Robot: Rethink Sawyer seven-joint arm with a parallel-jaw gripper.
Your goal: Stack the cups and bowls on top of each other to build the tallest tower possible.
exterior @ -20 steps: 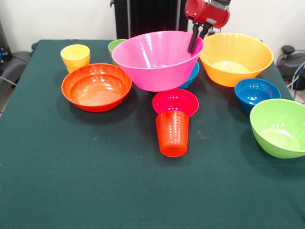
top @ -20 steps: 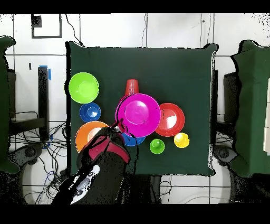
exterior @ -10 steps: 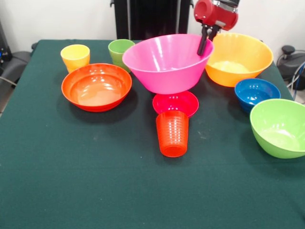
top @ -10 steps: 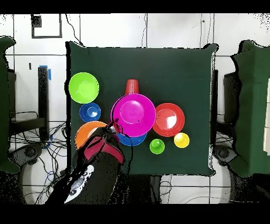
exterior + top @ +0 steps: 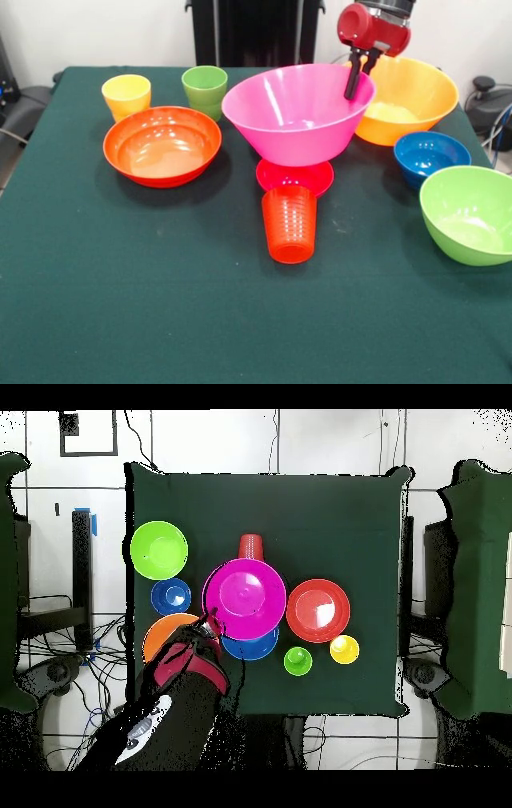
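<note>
Fingers (image 5: 353,76) pinch the far-right rim of the large pink bowl (image 5: 298,112), held aloft above the small magenta bowl (image 5: 294,174). Nothing is stacked yet; the other bowls and cups sit singly about the counter (image 5: 160,304).

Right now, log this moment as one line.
tool: shut on pink bowl rim | pink bowl: lifted, tilted, above magenta bowl | orange-red cup: on its side

I lose the medium blue bowl (image 5: 252,646) and small magenta bowl (image 5: 294,177) mostly under the large pink bowl (image 5: 298,112); lime green bowl (image 5: 468,213) is clipped at the right edge in the front view.
</note>
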